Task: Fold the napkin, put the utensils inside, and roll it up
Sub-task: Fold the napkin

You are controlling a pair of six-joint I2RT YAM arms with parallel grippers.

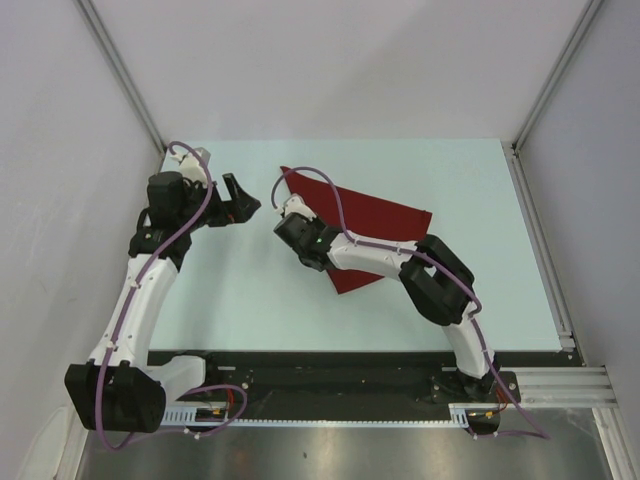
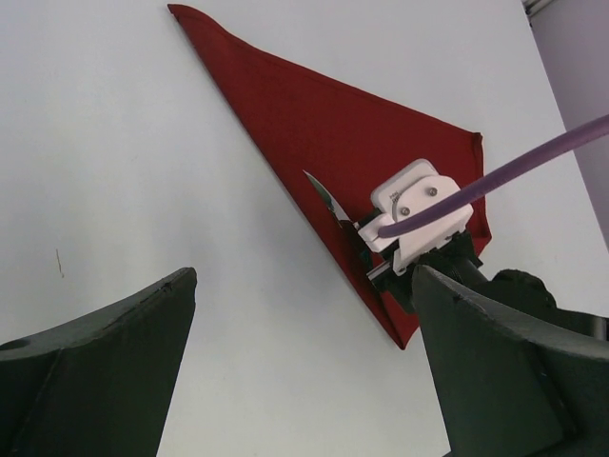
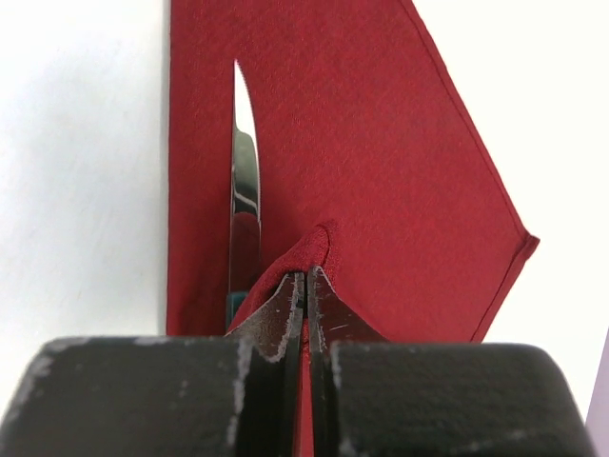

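The dark red napkin (image 1: 385, 215) lies folded into a triangle on the table, seen also in the left wrist view (image 2: 314, 114). On it, along its long folded edge, rests the knife (image 3: 245, 190); its thin blade (image 2: 322, 193) points away from the right arm and a bit of teal handle (image 3: 235, 305) shows. My right gripper (image 3: 306, 276) is shut on a pinched corner of the napkin (image 3: 381, 171), raised over the knife handle. In the top view the right gripper (image 1: 283, 215) hides the knife. My left gripper (image 1: 240, 205) hangs open left of the napkin, nothing between its fingers (image 2: 105, 362).
The pale table (image 1: 460, 290) is boxed in by grey walls on the left, back and right. A metal rail (image 1: 545, 240) runs along its right edge. The arm bases sit on a dark strip (image 1: 330, 385) at the near edge.
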